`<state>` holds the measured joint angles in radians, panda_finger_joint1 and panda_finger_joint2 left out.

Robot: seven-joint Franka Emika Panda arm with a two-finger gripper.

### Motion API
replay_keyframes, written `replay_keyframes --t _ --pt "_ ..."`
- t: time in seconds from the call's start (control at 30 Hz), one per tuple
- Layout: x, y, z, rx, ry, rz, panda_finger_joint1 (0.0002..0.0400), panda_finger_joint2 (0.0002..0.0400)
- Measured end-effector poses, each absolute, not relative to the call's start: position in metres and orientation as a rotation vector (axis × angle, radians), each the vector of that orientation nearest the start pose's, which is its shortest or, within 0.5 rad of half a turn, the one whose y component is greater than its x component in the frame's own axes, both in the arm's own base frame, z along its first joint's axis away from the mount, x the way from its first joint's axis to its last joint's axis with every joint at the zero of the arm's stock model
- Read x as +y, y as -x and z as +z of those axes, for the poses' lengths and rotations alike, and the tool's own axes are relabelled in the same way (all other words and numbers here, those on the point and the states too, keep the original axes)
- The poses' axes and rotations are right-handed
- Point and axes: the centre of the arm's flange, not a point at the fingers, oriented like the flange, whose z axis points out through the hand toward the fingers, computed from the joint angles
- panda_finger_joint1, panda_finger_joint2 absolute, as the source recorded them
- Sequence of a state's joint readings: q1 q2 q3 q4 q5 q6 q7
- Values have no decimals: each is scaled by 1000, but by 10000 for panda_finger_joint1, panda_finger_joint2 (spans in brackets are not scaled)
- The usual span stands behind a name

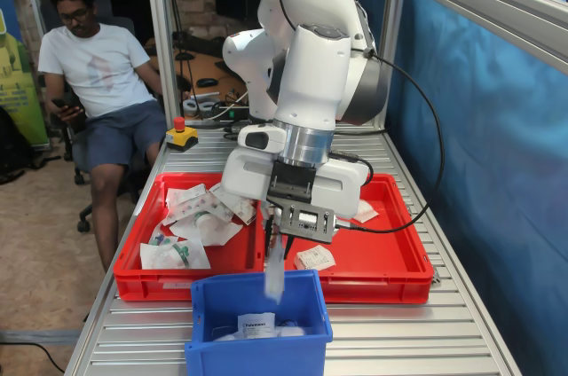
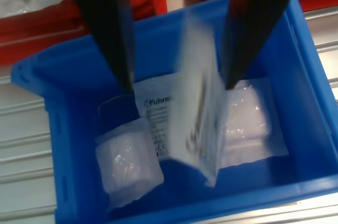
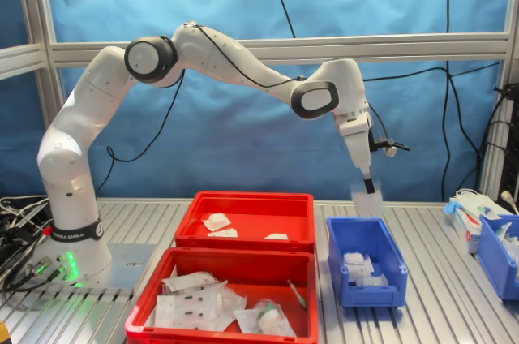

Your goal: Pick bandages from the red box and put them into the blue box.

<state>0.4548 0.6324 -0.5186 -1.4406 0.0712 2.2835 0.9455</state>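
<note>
Ribbed aluminium slats form the bench top [image 1: 399, 340], with blue sheeting behind it. On it stands the blue box [image 1: 257, 340], a deep thick-rimmed plastic bin, with the red box [image 1: 390, 261] just behind it in the first exterior view. The wrist view looks down into the blue box [image 2: 47, 129]: three glossy white packets lie flat on its floor, one printed with dark lettering. Above them a blurred bandage packet [image 2: 200, 113] hangs on edge, its long axis running steeply down into the bin. The gripper [image 2: 177, 84] has its dark fingers [image 2: 113, 39] spread apart either side of the packet, and neither visibly touches it, so it looks released. In both exterior views the same packet [image 1: 275, 274] shows as a pale upright strip just below the gripper [image 3: 370, 186], over the blue box [image 3: 369, 267]. Several more packets rest in the red box.
</note>
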Motion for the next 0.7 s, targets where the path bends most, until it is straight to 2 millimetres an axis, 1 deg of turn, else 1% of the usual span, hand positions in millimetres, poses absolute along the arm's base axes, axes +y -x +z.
replay_keyframes --t 0.03,0.17,0.2,0.3,0.33,0.47,0.5,0.63,0.67,0.7 --pt "35 -735 386 1406 2839 -572 126 126" --pt "35 -736 387 1407 2837 -575 126 126" --pt "35 -736 387 1407 2837 -576 177 177" --pt "35 -736 388 1406 2837 -577 177 177" --pt "35 -736 388 1406 2837 -577 227 227" --pt "35 -736 388 1406 2836 -578 227 227" --pt "35 -736 388 1406 2836 -578 277 277" --pt "35 -736 388 1406 2836 -578 277 277" --pt "35 -736 388 1406 2836 -578 327 327" --pt "35 -736 388 1406 2836 -578 327 327"
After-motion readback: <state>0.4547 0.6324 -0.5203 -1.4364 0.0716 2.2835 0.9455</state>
